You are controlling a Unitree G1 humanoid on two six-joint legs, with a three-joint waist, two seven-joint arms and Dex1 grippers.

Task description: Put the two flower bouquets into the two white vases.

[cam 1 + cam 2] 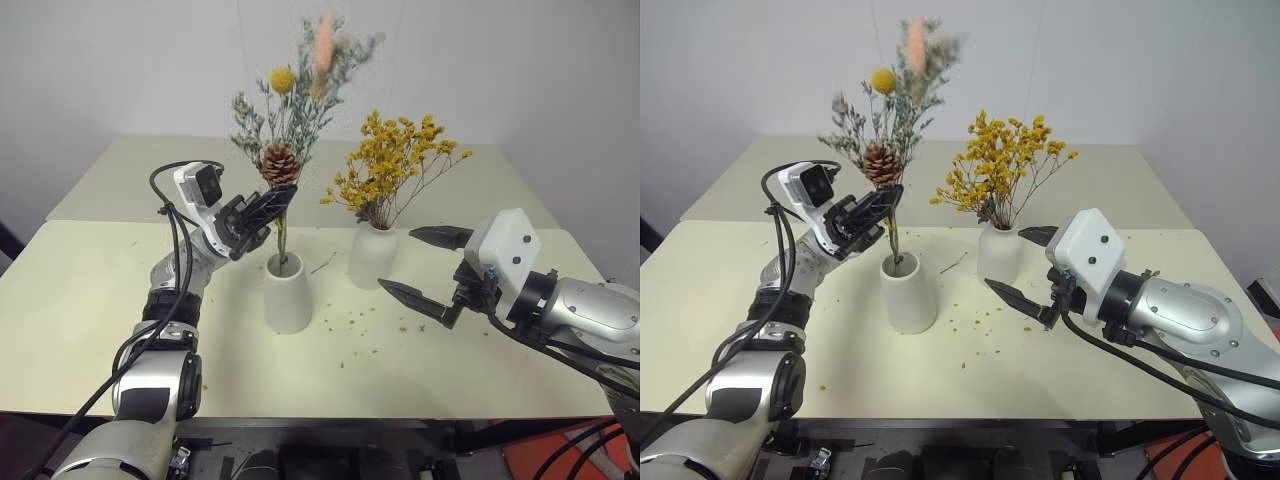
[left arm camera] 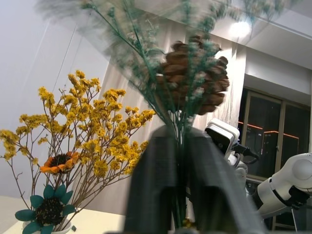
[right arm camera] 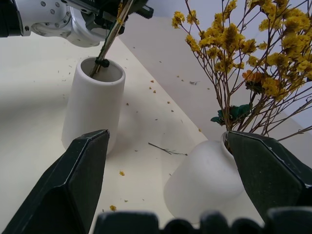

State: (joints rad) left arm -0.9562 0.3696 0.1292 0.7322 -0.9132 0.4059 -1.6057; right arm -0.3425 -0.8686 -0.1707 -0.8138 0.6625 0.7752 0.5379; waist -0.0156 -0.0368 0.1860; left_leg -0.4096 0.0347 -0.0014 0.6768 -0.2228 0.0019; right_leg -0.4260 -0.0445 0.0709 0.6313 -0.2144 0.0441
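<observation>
The grey-green bunch (image 1: 290, 110) has its stems down inside the cone vase (image 1: 287, 292), and the left gripper (image 1: 262, 215) sits on those stems just above the rim, right under the pine cone. The fingers look close around the stems, but whether they are pinching or already slackening, I cannot tell. Its long axis runs nearly upright, heads up, cut ends down in the mouth, leaning slightly away from the left gripper.

The risk is here: the mouth is wide and the bunch top-heavy, so on release it may flop against the rim, and the light vase could rock or tip. A finger snagging a sprig on the way out could drag the bunch back out.

The yellow spray (image 1: 392, 165) is already standing in the round vase (image 1: 372, 255), fanning up and outward. The right gripper (image 1: 425, 266) hangs with jaws spread wide and empty, just beside that vase; a careless swing would knock it.
</observation>
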